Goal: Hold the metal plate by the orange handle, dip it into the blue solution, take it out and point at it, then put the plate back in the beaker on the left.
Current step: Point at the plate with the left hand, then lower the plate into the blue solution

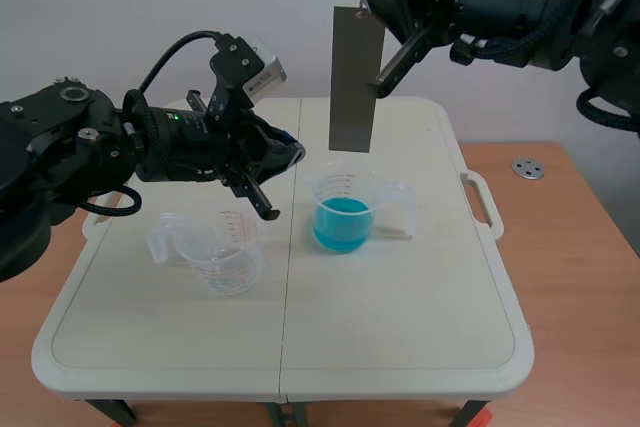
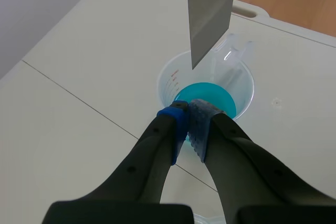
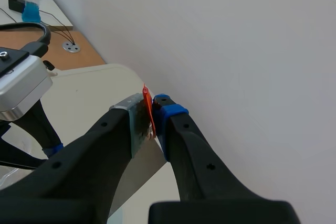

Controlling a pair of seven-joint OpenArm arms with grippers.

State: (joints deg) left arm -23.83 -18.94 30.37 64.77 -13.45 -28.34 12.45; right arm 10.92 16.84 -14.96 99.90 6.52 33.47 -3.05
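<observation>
**Plate held above the blue solution, with the left arm set as a pointer**

The right gripper [image 3: 152, 116] pinches the top of the metal plate [image 1: 352, 77] at its orange handle [image 3: 148, 111]. One finger lies on each face, so the fingers are closed on the plate. The plate hangs upright and clear of the liquid, directly at 12 o'clock of the beaker [image 1: 345, 212] that holds the blue solution [image 1: 342, 225]. Its lower edge is above the rim and touches nothing. Whether the metal is wet cannot be told.

The left gripper [image 2: 190, 114] has its fingers pressed together on nothing. In the scene view it sits at about 10 o'clock of the filled beaker. In its own wrist view the tips aim at that beaker, with the plate's lower edge just ahead and above.

The empty beaker [image 1: 222, 252] stands on the worktop [image 1: 400, 327] at about 8 o'clock of the filled one, well apart from the plate and beneath the left arm.

Judged from this arrangement, the step in hand is probably the approach before the dip, though a plate just lifted out would look much the same. If so, the next move is to lower the plate upright into the blue solution. The fingers spread only once it later rests in the empty beaker. The left arm should first draw clear of that beaker.
</observation>
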